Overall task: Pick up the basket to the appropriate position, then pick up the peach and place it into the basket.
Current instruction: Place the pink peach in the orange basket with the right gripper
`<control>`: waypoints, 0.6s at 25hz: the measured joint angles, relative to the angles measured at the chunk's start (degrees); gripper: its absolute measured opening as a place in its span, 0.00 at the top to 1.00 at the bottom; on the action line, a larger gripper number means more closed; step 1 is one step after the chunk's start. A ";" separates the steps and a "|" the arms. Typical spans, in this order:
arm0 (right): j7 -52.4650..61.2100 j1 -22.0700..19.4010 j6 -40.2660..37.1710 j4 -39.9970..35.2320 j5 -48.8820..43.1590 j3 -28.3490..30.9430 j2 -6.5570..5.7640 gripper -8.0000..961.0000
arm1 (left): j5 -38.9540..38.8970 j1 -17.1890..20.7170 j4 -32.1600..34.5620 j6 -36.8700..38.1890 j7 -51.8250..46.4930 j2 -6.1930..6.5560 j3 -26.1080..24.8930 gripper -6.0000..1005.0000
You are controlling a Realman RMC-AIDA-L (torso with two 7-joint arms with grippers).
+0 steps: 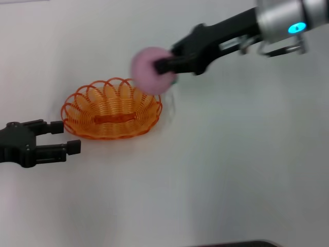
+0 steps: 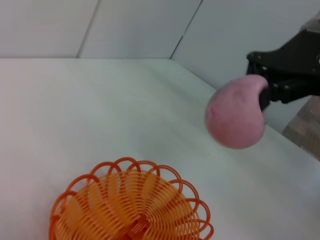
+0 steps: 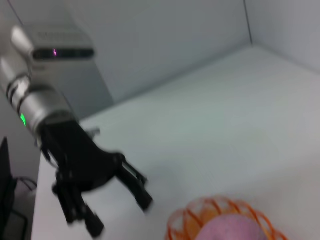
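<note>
The orange wire basket (image 1: pixel 110 110) sits on the white table left of centre; it also shows in the left wrist view (image 2: pixel 129 207) and the right wrist view (image 3: pixel 200 217). My right gripper (image 1: pixel 165 66) is shut on the pink peach (image 1: pixel 150 70) and holds it in the air just above the basket's far right rim. The peach shows in the left wrist view (image 2: pixel 235 112) and the right wrist view (image 3: pixel 235 231). My left gripper (image 1: pixel 64 138) is open and empty, just left of the basket's near rim, and shows in the right wrist view (image 3: pixel 122 207).
The white table (image 1: pixel 231 170) spreads around the basket. Pale walls stand behind it (image 2: pixel 150 25). A grey camera with a small light (image 3: pixel 60 42) is mounted on the left arm.
</note>
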 joint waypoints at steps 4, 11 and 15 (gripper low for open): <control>-7.58 1.79 8.00 10.48 9.01 -4.48 0.35 0.86 | 0.00 -0.40 -1.27 -0.50 0.00 0.00 0.25 0.14; -13.10 2.23 14.51 18.68 19.70 -9.86 0.46 0.77 | 0.00 -0.54 -1.48 -0.60 0.00 0.00 0.27 0.14; -13.16 2.04 14.64 18.79 19.96 -10.49 0.44 0.66 | 0.00 -0.86 -1.49 -0.60 0.00 0.00 0.27 0.14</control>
